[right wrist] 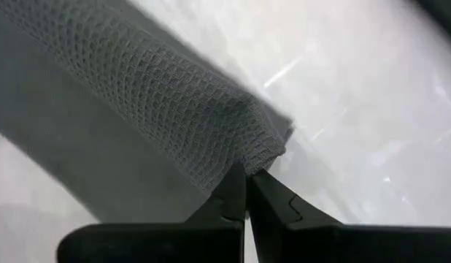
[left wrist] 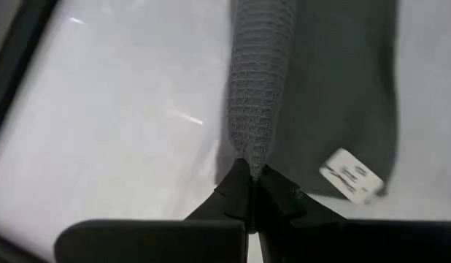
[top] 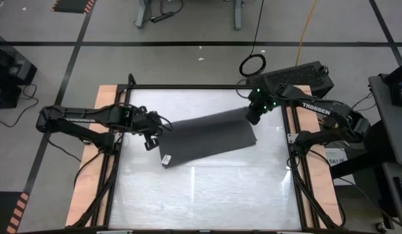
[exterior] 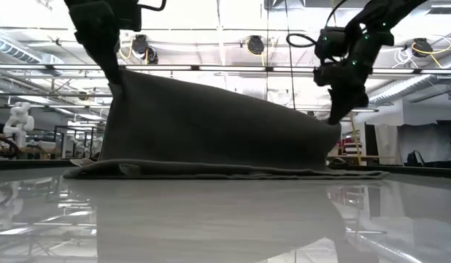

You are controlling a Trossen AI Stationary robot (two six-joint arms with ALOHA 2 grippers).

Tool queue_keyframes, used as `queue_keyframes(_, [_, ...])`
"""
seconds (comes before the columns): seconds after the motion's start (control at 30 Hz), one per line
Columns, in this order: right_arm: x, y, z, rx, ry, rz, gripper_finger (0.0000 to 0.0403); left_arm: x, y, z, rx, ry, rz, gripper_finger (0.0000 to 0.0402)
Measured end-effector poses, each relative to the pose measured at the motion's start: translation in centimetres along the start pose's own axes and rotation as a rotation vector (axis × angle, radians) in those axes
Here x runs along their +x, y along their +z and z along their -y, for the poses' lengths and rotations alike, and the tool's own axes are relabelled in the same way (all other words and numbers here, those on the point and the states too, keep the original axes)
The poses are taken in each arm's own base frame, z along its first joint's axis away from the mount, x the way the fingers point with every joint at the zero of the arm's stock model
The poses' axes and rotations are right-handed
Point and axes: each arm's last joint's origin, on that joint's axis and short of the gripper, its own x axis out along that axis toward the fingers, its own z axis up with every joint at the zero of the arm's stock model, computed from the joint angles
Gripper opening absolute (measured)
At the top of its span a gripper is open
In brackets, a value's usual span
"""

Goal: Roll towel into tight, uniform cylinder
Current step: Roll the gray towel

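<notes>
The dark charcoal-grey towel (top: 211,135) lies across the middle of the table, with its small white tag (top: 166,158) at its near left corner. Its far edge is lifted off the table at both ends, while its near part (exterior: 225,171) rests flat. My left gripper (top: 151,134) is shut on the towel's left far corner. My right gripper (top: 252,117) is shut on its right far corner. The tag also shows in the left wrist view (left wrist: 352,175). My left gripper pinches the towel's far left corner (left wrist: 249,157) between its two fingers, coming from above. The cloth hangs below the fingers and runs down to the table. My right gripper pinches the towel's far right corner (right wrist: 247,164) between its two fingers, from above. That corner is lifted (exterior: 329,126), lower than the left one, and the edge between the grippers slopes.
The glossy white tabletop (top: 201,195) is framed by a black rail (top: 116,156) with wooden strips at both sides. A black box (top: 298,77) and a cable loop (top: 253,64) lie beyond the far right corner.
</notes>
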Motion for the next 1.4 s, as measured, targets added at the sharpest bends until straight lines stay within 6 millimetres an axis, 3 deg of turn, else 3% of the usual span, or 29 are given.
queue_keyframes(0.43, [1.8,-2.2,-1.7,-0.058,0.117,-0.105,0.0000,0.6,-0.7,2.2,0.048,-0.060,-0.052,0.0011])
queue_keyframes(0.73, [2.1,-2.8,-2.0,-0.077,0.117,-0.141,0.0005,2.8,-0.1,3.4,0.057,-0.047,-0.121,0.0011])
queue_keyframes(1.13, [1.8,-4.2,-1.8,-0.084,0.115,-0.286,0.0049,4.7,0.3,4.2,0.066,-0.058,-0.191,0.0011])
queue_keyframes(1.4, [1.8,-4.4,-1.8,-0.046,0.133,-0.303,0.0110,4.7,0.4,4.3,0.063,-0.078,-0.186,0.0022])
